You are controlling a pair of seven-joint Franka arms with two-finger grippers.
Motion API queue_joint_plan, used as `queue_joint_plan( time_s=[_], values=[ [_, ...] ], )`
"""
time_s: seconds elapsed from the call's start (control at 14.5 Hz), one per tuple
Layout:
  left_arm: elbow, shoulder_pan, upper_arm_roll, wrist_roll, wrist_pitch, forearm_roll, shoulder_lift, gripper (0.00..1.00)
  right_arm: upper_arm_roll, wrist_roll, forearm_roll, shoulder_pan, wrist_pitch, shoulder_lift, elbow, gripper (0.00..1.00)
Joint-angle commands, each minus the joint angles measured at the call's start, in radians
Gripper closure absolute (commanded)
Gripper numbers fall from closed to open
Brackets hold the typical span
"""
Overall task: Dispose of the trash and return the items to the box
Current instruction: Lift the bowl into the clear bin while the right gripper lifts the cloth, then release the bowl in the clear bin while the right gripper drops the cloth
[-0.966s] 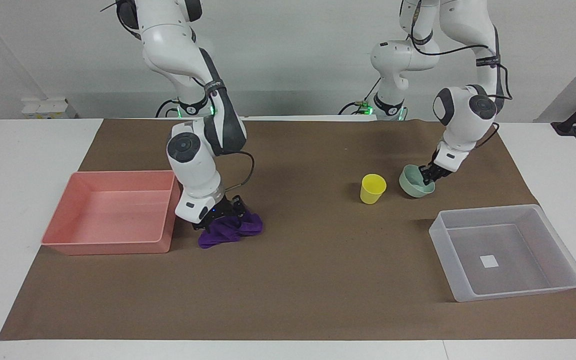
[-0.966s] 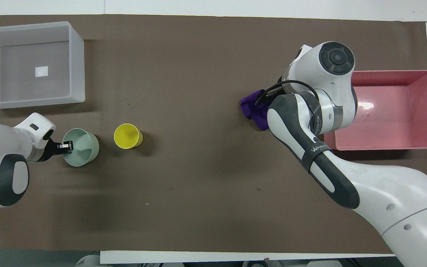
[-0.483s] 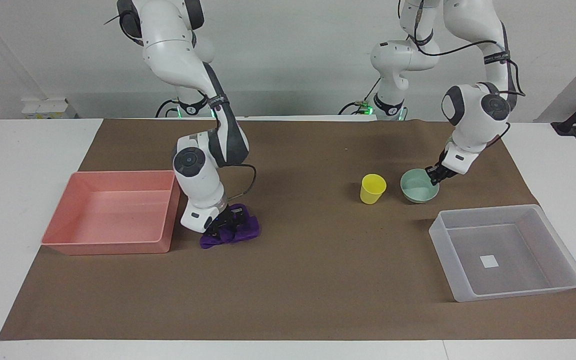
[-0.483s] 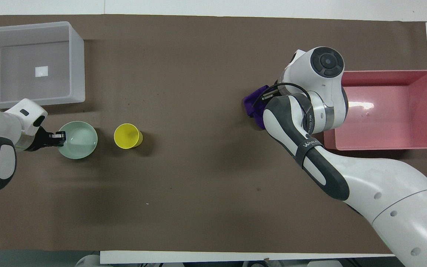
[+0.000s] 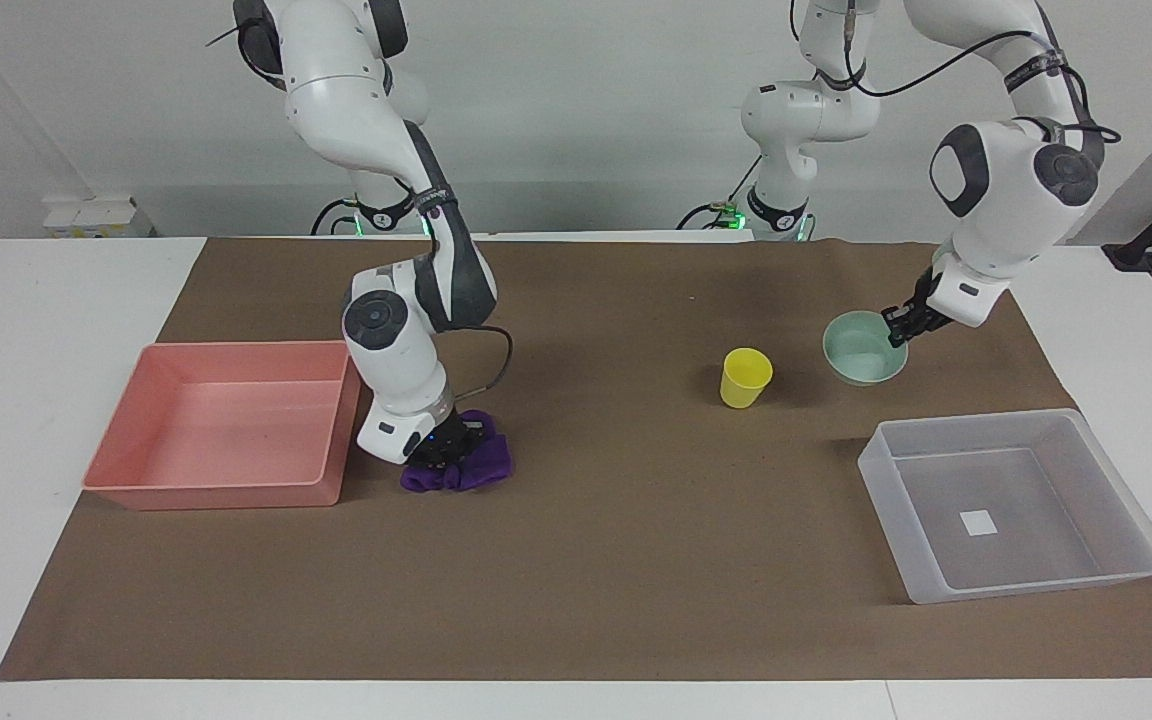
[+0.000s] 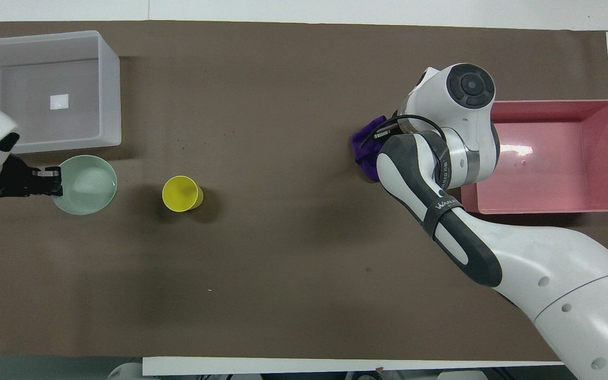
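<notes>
Fingers of the left gripper [image 5: 899, 327] pinch the rim of the mint-green bowl [image 5: 864, 360], lifted over the brown mat; the yellow cup [image 5: 744, 377] stands at the bowl's nine o'clock in the facing view, the translucent box [image 5: 1013, 503] at five o'clock. The right gripper [image 5: 439, 450] presses down into the crumpled purple cloth [image 5: 463, 467]; whether its fingers grip cannot be told. The smooth salmon-pink tray [image 5: 221, 425] lies just beside the cloth at nine o'clock.
</notes>
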Motion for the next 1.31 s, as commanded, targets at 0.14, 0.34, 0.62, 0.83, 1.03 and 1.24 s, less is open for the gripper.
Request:
queue_joint_plan(
  time_s=[0.14, 0.34, 0.62, 0.83, 1.03, 1.24],
  values=[
    [0.429, 0.093, -0.001, -0.014, 0.008, -0.105, 0.28, 1.0, -0.001, 0.009, -0.002, -0.006, -0.153, -0.112, 0.014, 1.0],
    [0.646, 0.136, -0.001, -0.015, 0.097, -0.108, 0.509, 1.0, -0.007, 0.014, -0.007, -0.01, -0.222, -0.176, 0.019, 1.0],
    [0.611, 0.137, -0.001, -0.017, 0.252, -0.113, 0.643, 1.0, -0.009, 0.017, -0.118, -0.035, -0.447, -0.248, 0.138, 1.0],
    [0.593, 0.156, -0.001, -0.015, 0.267, -0.117, 0.673, 1.0, -0.007, 0.005, -0.131, -0.104, -0.541, -0.324, 0.145, 1.0],
    [0.453, 0.14, 0.0, -0.009, 0.396, -0.11, 0.641, 0.32, -0.006, -0.087, -0.132, -0.232, -0.58, -0.345, 0.125, 1.0],
    [0.494, 0.14, 0.005, -0.012, 0.294, -0.105, 0.583, 0.09, -0.006, -0.177, -0.132, -0.334, -0.549, -0.364, 0.059, 1.0]
  ],
)
